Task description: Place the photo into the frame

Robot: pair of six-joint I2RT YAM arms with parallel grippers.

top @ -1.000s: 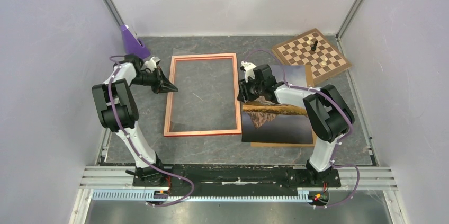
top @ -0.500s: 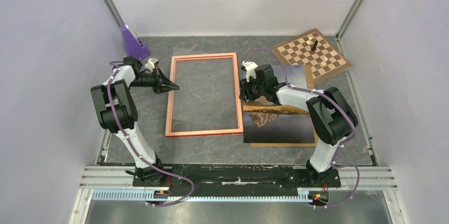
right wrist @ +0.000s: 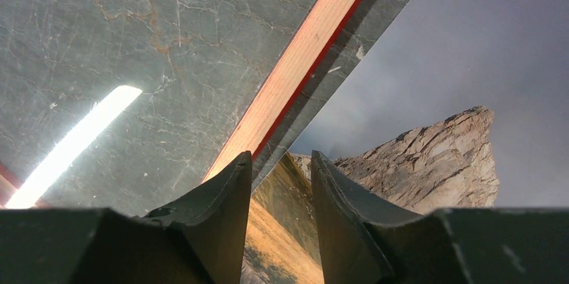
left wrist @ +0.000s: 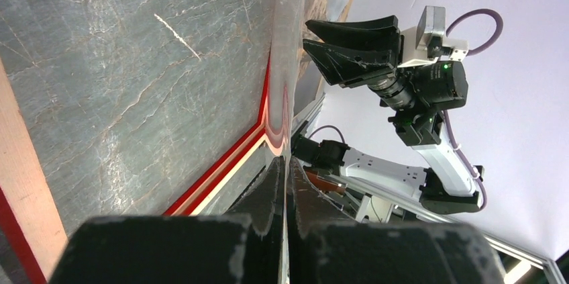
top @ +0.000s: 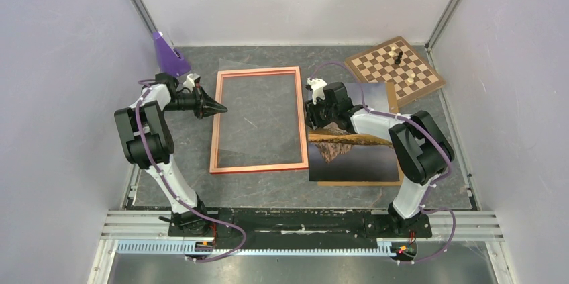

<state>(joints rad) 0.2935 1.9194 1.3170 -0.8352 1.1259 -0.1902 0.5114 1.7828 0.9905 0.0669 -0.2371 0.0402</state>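
Photo (top: 352, 160) face up beside frame (top: 258, 166)

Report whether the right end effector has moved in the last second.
Yes, slightly: the right end effector has edged rightward, toward the chessboard, with its elbow swinging out the same way.

Tally by kind
One frame (top: 215, 123), one photo (top: 355, 160), one chessboard (top: 376, 66), three chess pieces (top: 398, 57), one purple block (top: 168, 52).
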